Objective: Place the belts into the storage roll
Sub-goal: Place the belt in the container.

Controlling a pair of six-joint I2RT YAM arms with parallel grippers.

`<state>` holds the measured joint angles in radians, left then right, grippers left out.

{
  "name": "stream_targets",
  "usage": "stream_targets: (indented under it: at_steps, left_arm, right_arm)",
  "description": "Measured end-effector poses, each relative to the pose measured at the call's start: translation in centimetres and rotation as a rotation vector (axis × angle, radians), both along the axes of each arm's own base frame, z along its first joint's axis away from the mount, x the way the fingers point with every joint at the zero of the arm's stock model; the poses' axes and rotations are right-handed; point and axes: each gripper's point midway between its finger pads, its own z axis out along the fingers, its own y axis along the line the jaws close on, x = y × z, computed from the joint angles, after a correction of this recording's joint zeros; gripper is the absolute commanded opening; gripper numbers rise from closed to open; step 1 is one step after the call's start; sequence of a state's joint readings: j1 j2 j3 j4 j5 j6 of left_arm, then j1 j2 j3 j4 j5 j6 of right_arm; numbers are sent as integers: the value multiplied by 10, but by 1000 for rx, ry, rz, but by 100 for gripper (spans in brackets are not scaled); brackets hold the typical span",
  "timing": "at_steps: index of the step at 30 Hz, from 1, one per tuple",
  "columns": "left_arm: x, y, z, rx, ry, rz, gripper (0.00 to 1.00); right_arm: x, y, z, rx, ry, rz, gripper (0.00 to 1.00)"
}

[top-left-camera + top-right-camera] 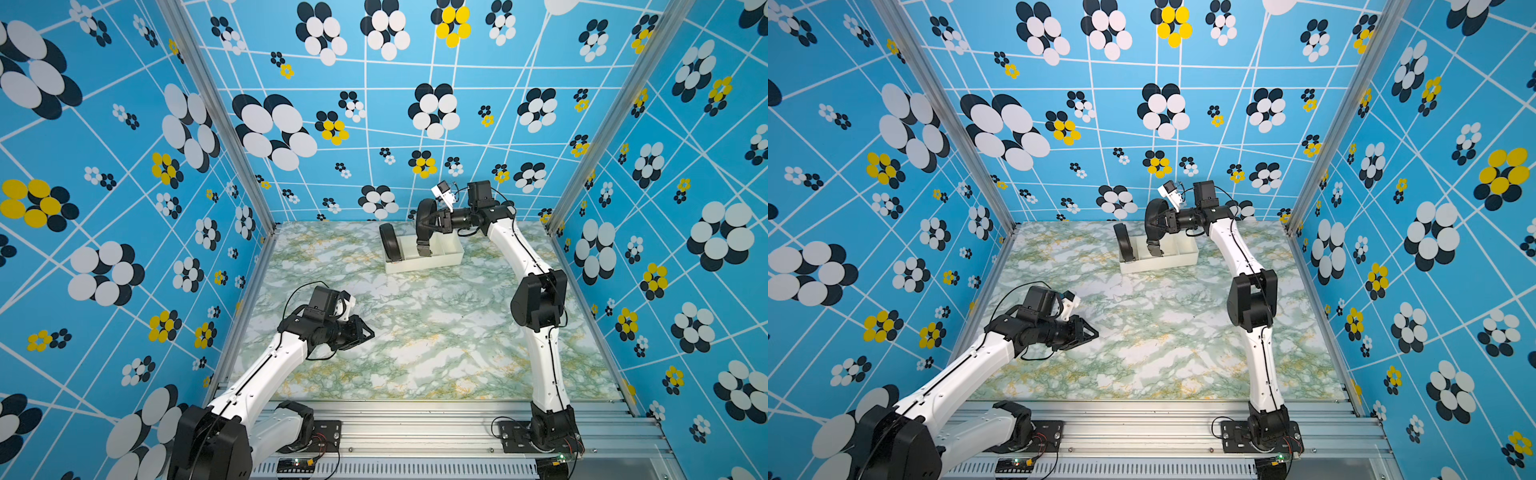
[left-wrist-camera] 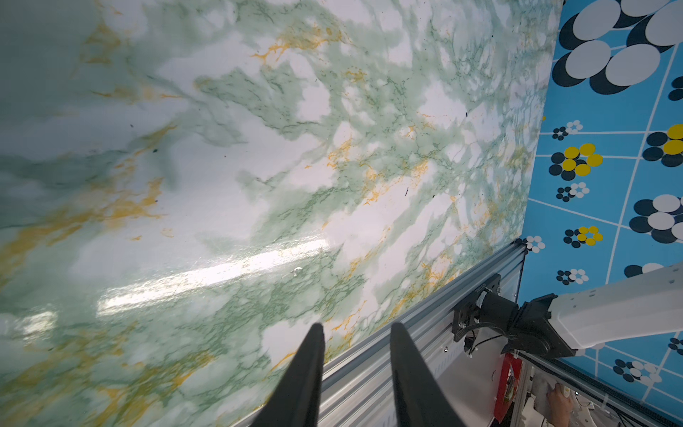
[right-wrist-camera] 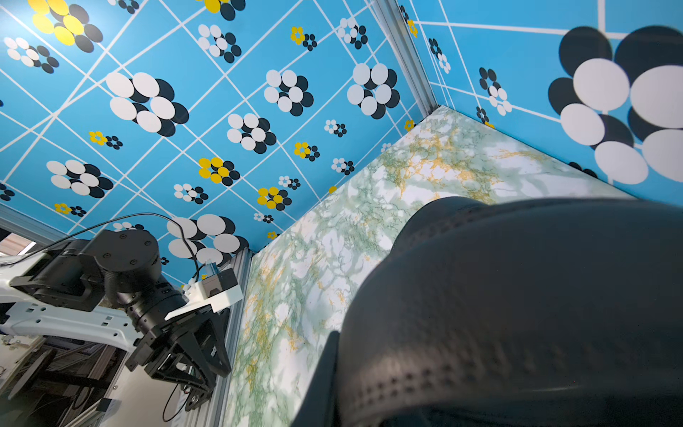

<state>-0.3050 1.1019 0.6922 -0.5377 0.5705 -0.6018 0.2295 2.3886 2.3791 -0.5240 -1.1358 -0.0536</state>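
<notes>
The storage roll [image 1: 446, 252] [image 1: 1179, 251], an off-white tray with dividers, lies at the back of the marble table. One black belt [image 1: 390, 243] [image 1: 1124, 242], wound into a coil, stands on edge in the tray's left end. My right gripper [image 1: 430, 219] is shut on the second coiled belt [image 1: 424, 205] [image 1: 1154, 208] above the tray. Its loose end with the buckle [image 1: 424, 250] hangs into the middle compartment. In the right wrist view this belt [image 3: 517, 314] fills the foreground. My left gripper [image 1: 368, 332] [image 2: 356, 332] hovers open and empty over the front left of the table.
Blue flowered walls enclose the table on three sides. An aluminium rail [image 1: 415, 419] with both arm bases runs along the front edge. The right arm's elbow [image 1: 538, 303] rises over the table's right side. Bare marble [image 1: 436, 332] lies between the left gripper and the tray.
</notes>
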Motion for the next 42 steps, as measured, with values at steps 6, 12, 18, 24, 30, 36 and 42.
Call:
stream_targets:
  at_steps: [6,12,18,24,30,36,42]
  left_arm:
    - [-3,0,-8,3,21,-13,32]
    - [-2,-3,-22,12,76,-33,32]
    - [5,-8,-23,5,88,-47,32]
    - [12,-12,-25,-6,94,-59,32]
    - [16,-14,-31,-16,104,-60,31]
    - [19,-18,-35,-31,111,-68,31]
    - [22,-20,-33,-47,94,-74,31]
  right_arm:
    - [23,-31,1,16,-89,-28,0]
    - [48,-61,-14,2,-158,-65,0]
    - [71,-84,-27,-8,-239,-94,0]
    - [78,-93,-53,-12,-240,-88,0]
    - [61,-92,-89,-55,-202,-25,0]
    - [30,-87,-119,-87,-185,44,0]
    - [3,-78,-111,-121,-212,84,0]
